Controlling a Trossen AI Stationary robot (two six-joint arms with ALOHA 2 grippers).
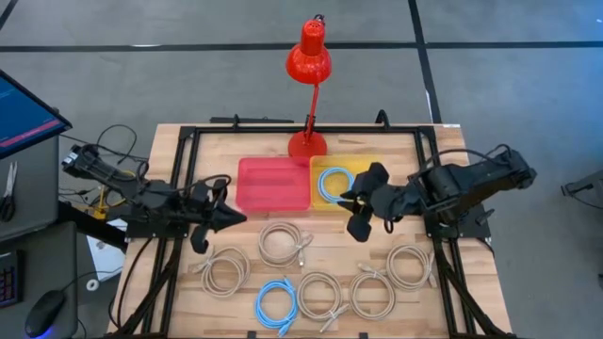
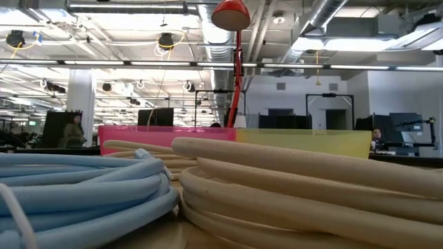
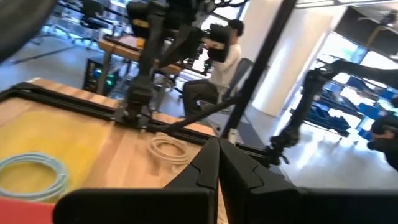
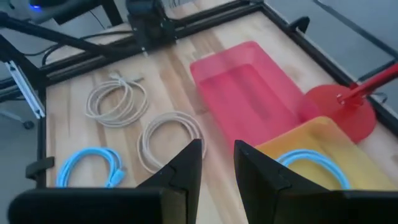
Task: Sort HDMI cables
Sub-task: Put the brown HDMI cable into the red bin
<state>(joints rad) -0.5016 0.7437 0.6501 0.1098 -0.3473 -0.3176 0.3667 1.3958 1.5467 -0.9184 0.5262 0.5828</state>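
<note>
- The right gripper [image 1: 359, 213] hung over the near edge of the yellow tray [image 1: 377, 166], its fingers [image 4: 186, 167] parted with nothing between them; judging by that, it had no load and was free to go for another coil.
- One blue cable [image 1: 333, 184] lay inside the yellow tray, which suggests that tray was meant for the blue ones.
- The pink tray [image 1: 273, 184] sat touching the yellow tray on its left and looked bare, probably kept for the cream coils.
- The left gripper [image 1: 231, 218] waited at the left side of the counter [image 1: 170, 141], near the pink tray's front corner, its fingers [image 3: 205, 171] clenched together on nothing.
- Five cream cables lay loose on the counter in front of the trays: one [image 1: 283, 243] just before the pink tray, others [image 1: 223, 272], [image 1: 320, 294], [image 1: 372, 294] and [image 1: 410, 266] spread toward the front edge.
- A second blue cable [image 1: 277, 304] lay near the front edge, between two cream coils.
- The coils lay apart or barely touching, so there seemed room to come down on each one.
- The red lamp [image 1: 308, 56] stood behind the trays, its base against their far edge, and the black frame rails [image 1: 184, 188] ran along both sides, limiting sideways sweep.
</note>
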